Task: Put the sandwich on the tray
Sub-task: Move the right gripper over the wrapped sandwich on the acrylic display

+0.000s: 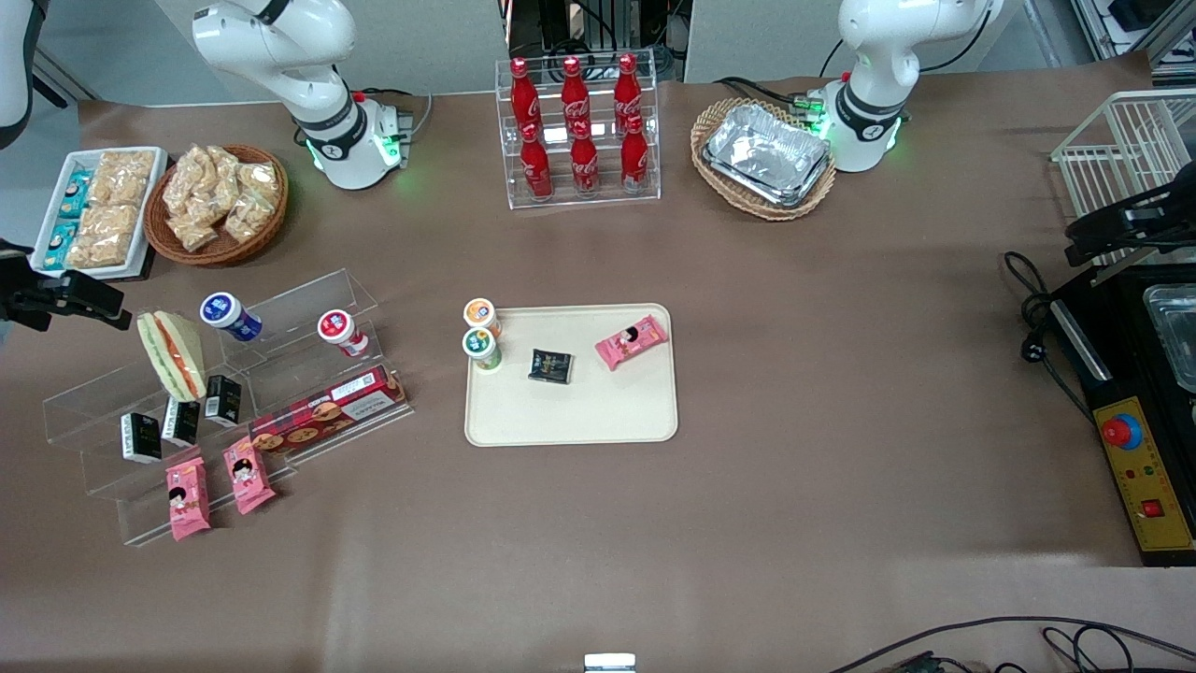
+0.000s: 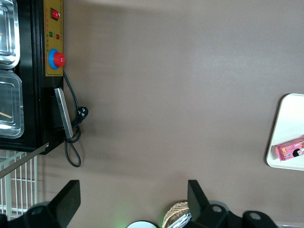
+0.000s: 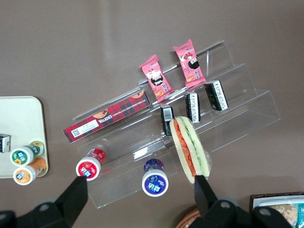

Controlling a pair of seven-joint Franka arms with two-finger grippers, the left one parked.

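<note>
From the front you see a brown bench (image 1: 794, 393); its cream tray (image 1: 570, 411) carries two small cups (image 1: 482, 332), a dark packet (image 1: 550, 365) and a pink packet (image 1: 633, 341). The sandwich (image 1: 172, 355) stands on the clear stepped shelf (image 1: 280, 393) toward the working arm's end, apart from the tray. At the right wrist, the tool (image 3: 140, 190) hangs released above the shelf, one finger (image 3: 202, 187) just over the sandwich (image 3: 190, 149).

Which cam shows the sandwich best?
Right wrist view: the sandwich shows close up on the clear rack, with the open claw hovering above. Front view shows it small. Left wrist view misses it.
</note>
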